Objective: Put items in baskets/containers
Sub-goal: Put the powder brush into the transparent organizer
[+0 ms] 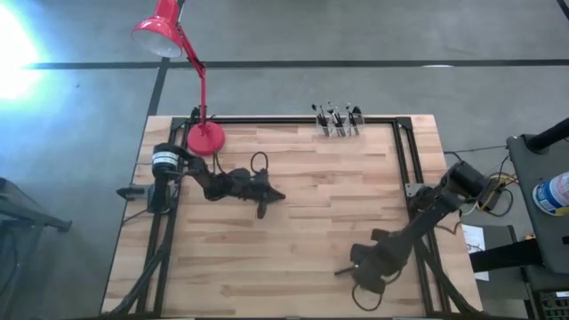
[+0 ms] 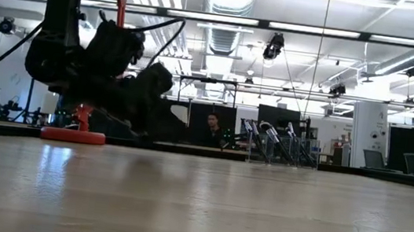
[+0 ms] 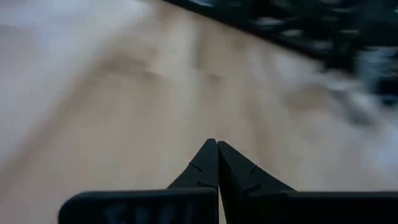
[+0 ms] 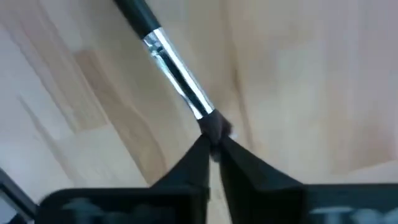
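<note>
Brush lies on the wood table near its 5 o'clock edge, its dark bristle tip pinched between the fingers of the right gripper, which has clenched on it; the silvery ferrule and dark handle stretch away from the fingertips. Seen from above, that gripper sits low over the boards, the brush's handle poking out toward 9 o'clock. Left gripper hangs just above the table a little toward 9 o'clock of centre, fingers pressed together on nothing. Organiser, clear plastic, stands at the 12 o'clock rim with several brushes upright in it, well apart from both grippers. Red lamp rests its base at about 11 o'clock, its shade leaning out past the table's far edge. From table height, the organiser and its brushes show in the distance beyond the left arm.
</note>
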